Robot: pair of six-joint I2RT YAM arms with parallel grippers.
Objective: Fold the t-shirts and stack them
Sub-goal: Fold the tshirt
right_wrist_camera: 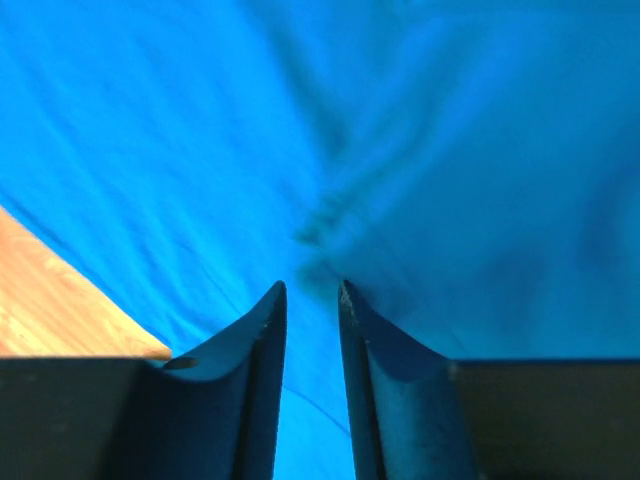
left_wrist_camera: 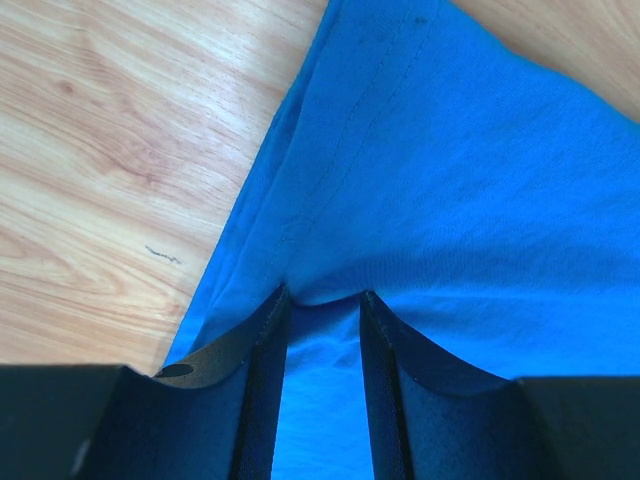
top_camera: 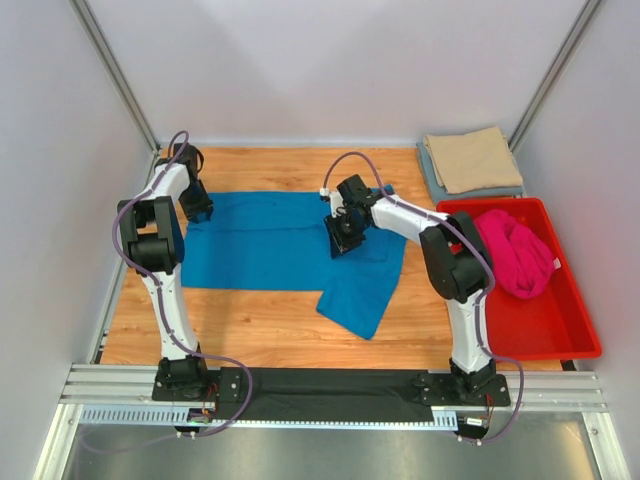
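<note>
Bright blue cloth t-shirt (top_camera: 270, 245) lies spread mid wooden table (top_camera: 260, 320), not yet folded; left tool (left_wrist_camera: 325, 295) and right tool (right_wrist_camera: 310, 290) are each part open at it. Tan beige t-shirt (top_camera: 478, 158) sits folded on grey-blue t-shirt (top_camera: 432, 180), far right corner. Magenta pink t-shirt (top_camera: 515, 252) waits crumpled in red plastic bin (top_camera: 560, 335).

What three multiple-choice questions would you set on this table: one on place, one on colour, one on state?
1. Where is the tan shirt? A at the near edge B on the grey shirt C on bare wood
2. What colour is the spread-out shirt? A blue B pink C tan
3. How does the pink shirt lie in the bin? A folded flat B spread out C bunched up
B, it tops the grey one, far right; A, its cloth is bright blue; C, it is a rumpled heap.
</note>
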